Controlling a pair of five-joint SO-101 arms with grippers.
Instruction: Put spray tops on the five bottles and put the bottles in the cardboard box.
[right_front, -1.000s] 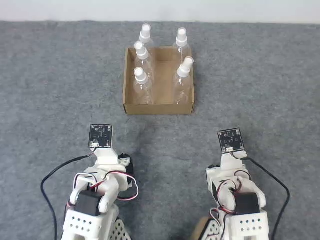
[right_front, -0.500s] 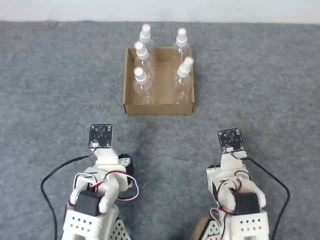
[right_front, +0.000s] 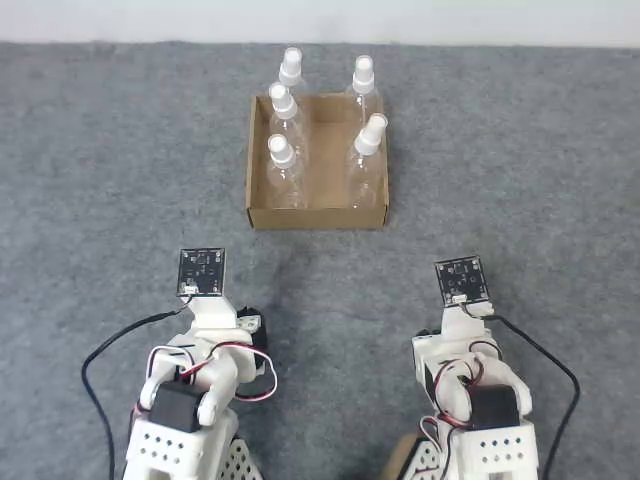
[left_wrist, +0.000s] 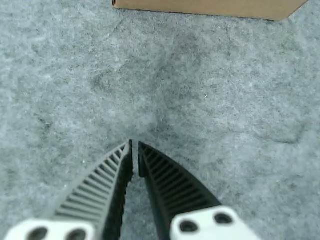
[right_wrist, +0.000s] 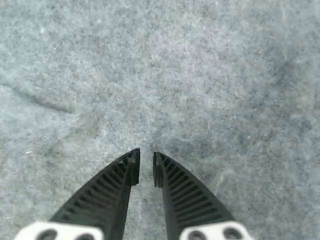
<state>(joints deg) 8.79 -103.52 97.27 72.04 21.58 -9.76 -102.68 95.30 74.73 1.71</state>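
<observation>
Bottles (right_front: 285, 172) capped, rear two in or behind cardboard box (right_front: 318, 216) unclear, left hand (left_wrist: 134, 146), right hand (right_wrist: 146, 155) nearly closed, empty

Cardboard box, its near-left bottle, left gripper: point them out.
cardboard box (right_front: 318, 215), high view, front wall.
near-left bottle (right_front: 285, 176), high view, clear body.
left gripper (left_wrist: 135, 146), left wrist view, between its shut jaws' tips.

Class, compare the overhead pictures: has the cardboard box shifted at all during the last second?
No. The cardboard box keeps the same place short of the far edge of the grey mat.
</observation>
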